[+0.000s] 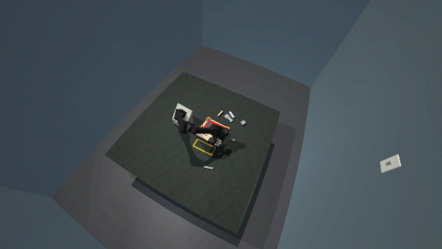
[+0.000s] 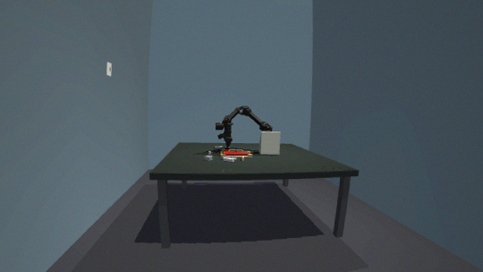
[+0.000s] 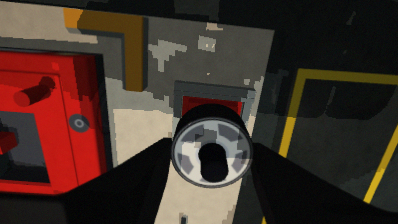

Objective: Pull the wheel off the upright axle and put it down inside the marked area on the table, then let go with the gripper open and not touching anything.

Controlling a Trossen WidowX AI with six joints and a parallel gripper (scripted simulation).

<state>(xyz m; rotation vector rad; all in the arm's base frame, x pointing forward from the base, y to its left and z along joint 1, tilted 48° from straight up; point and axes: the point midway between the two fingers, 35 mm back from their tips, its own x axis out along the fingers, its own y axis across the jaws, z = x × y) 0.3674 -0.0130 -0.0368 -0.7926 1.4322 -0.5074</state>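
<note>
The wheel (image 3: 192,148), a dark tyre with a light spoked face, sits around the black upright axle (image 3: 213,171) in the wrist view, over a small red and grey square seat. My gripper (image 1: 218,142) (image 2: 228,147) (image 3: 211,148) is low over the board and shut on the wheel, one finger at each side of the tyre. How high the wheel sits on the axle is hard to tell. The marked area, a yellow outline (image 1: 203,150) (image 3: 291,117), lies on the table beside the board, to the right in the wrist view.
The pale board (image 3: 140,125) bears a red block (image 2: 237,153) (image 3: 87,150) with upright pegs, and an orange corner bracket (image 3: 135,60). Small light parts (image 1: 232,114) (image 2: 229,159) lie past the board. A light bar (image 1: 208,167) lies beyond the outline. A pale box (image 2: 270,143) stands by the arm's base.
</note>
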